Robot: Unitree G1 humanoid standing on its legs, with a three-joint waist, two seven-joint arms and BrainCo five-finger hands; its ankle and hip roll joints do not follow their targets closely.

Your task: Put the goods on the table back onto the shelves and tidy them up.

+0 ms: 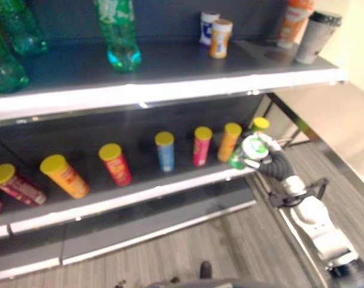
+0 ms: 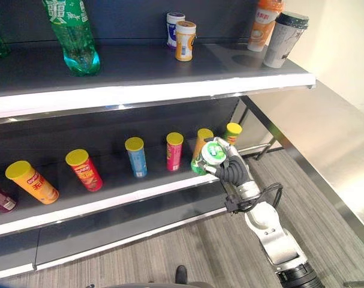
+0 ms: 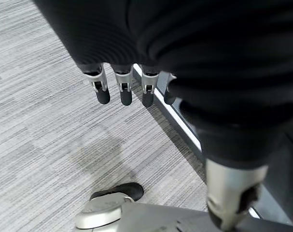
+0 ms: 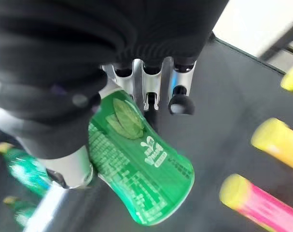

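Note:
My right hand (image 2: 233, 171) is shut on a green canister with a white lid (image 2: 210, 156), gripping it at the right end of the lower shelf (image 2: 110, 201). Up close, the fingers and thumb curl round the canister (image 4: 141, 179), which is tilted over the dark shelf board. It hangs just in front of an orange can (image 2: 201, 143) and a yellow-lidded green can (image 2: 232, 132). My left hand (image 3: 122, 89) hangs over the grey floor with straight fingers and holds nothing.
Yellow-lidded cans stand in a row on the lower shelf: pink (image 2: 174, 151), blue (image 2: 135, 156), red (image 2: 84, 170) and orange (image 2: 32, 182). The upper shelf carries a green bottle (image 2: 74, 36), two small jars (image 2: 185, 41), an orange bottle (image 2: 262, 24) and a cup (image 2: 283, 39). A steel table (image 2: 331, 150) runs along the right.

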